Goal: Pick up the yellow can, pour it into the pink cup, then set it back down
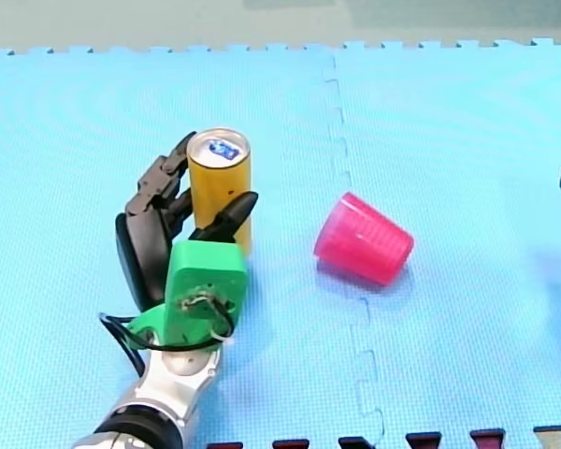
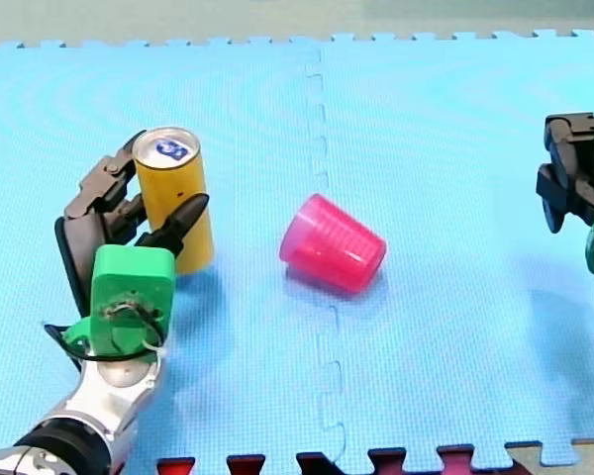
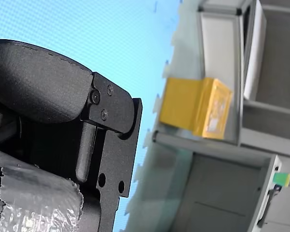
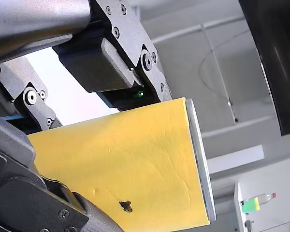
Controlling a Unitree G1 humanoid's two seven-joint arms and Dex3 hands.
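**Left hand (image 2: 119, 237) gripping yellow can (image 2: 175, 198) beside tipped cup**

You are holding the upright yellow can above the blue mat (image 2: 426, 119), left of the pink cup (image 2: 334, 243), which is lying on its side. Your right hand (image 2: 574, 183) is hovering well right of the cup; you cannot tell its grip.

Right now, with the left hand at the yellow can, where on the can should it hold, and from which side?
Hold the yellow can around its mid-body, from the robot's left, as the left hand is placed: fingers behind, thumb in front. It is upright, so its straight round wall suits that wrap. The right hand is at the mat's right edge.
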